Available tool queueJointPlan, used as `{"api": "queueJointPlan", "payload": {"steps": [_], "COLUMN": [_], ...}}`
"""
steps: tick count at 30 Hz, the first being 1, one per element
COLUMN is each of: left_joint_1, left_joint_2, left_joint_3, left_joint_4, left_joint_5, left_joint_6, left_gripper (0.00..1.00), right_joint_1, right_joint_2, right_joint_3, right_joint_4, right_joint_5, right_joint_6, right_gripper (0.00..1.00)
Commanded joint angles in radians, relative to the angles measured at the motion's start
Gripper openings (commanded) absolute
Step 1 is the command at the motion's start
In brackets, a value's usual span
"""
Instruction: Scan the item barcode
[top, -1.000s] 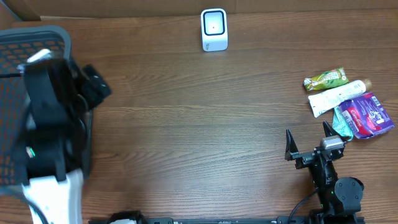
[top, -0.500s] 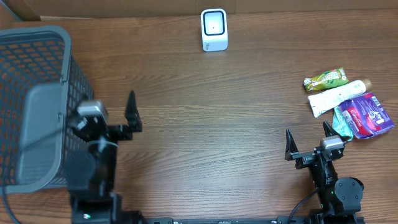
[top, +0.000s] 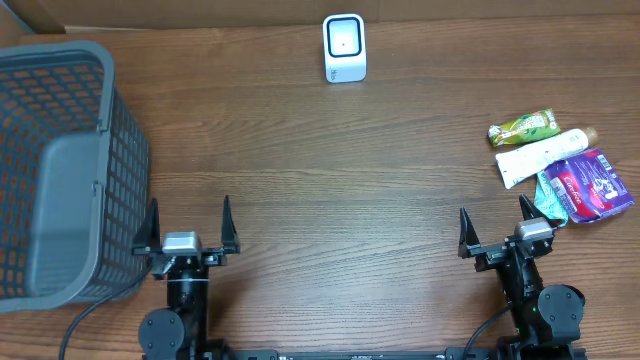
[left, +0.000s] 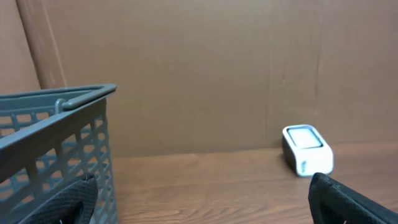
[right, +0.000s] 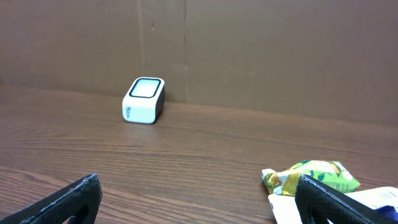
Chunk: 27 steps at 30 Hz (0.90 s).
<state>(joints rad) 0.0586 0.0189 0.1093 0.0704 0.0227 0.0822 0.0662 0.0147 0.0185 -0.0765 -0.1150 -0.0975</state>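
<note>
On the right of the wooden table (top: 330, 180), a green snack packet (top: 522, 128), white plastic tube (top: 540, 155) and purple foil pack (top: 590, 185) lie clustered near the right gripper (top: 494, 215), its jaws wide and empty. Beside a grey mesh basket (top: 60, 170) the left gripper (top: 189, 215) gapes empty. At the far edge stands a white cube scanner (top: 344, 47).

A mock shop checkout (staged against a cardboard wall (left: 186, 74)): barcode scanner (top: 344, 47) at the tabletop's (top: 330, 200) far edge, shopping basket (top: 125, 200) left, packaged goods (top: 560, 170) right.

Your wooden table (top: 330, 190) | grey basket (top: 125, 200) sits left | white scanner (top: 344, 47) at back | packets (top: 585, 185) clustered right
</note>
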Motion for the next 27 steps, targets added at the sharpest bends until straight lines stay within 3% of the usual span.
{"api": "queueJointPlan", "payload": {"steps": [1, 9, 27], "left_joint_1": [-0.005, -0.005, -0.005], "left_joint_2": [-0.016, -0.016, -0.014], "left_joint_3": [-0.026, -0.038, -0.105], "left_joint_4": [-0.039, -0.151, -0.148], "left_joint_5": [-0.011, -0.011, -0.004], "left_joint_6": [0.093, 0.170, 0.158], "left_gripper": [1.00, 1.00, 1.00], "right_joint_1": [0.004, 0.004, 0.004], "right_joint_2": [-0.012, -0.012, -0.012], "right_joint_3": [-0.011, -0.011, -0.011], "right_joint_4": [0.003, 0.003, 0.003], "right_joint_5": [0.009, 0.009, 0.009], "right_joint_6": [-0.001, -0.002, -0.002], "right_gripper": [1.00, 1.00, 1.00]}}
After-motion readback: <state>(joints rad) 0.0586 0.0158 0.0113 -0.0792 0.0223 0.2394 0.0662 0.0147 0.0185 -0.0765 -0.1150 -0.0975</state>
